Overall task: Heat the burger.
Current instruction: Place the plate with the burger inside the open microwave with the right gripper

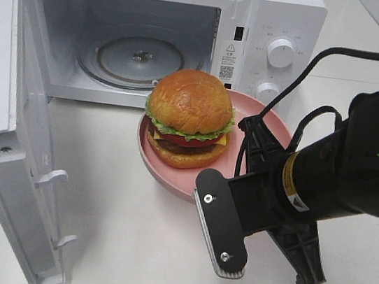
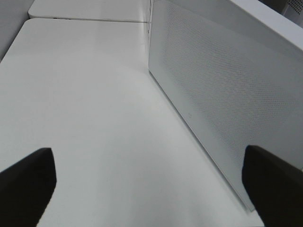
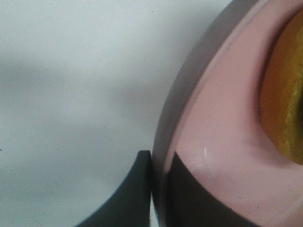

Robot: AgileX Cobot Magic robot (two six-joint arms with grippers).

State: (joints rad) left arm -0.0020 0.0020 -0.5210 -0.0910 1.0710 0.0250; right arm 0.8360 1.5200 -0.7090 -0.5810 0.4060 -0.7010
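The exterior view masks most of the right gripper (image 3: 160, 187) behind its own arm (image 1: 341, 170). The right wrist view crops the burger (image 1: 189, 117) to a sliver of bun. Only two dark tips of the left gripper (image 2: 149, 184) show, set wide apart over bare table (image 2: 94, 118), beside a perforated white panel (image 2: 222, 94).

The burger sits on the pink plate (image 1: 163, 177), directly before the open microwave (image 1: 276, 27). The right gripper pinches the plate rim toward the microwave's dial side. The burger lies just beyond it, untouched.
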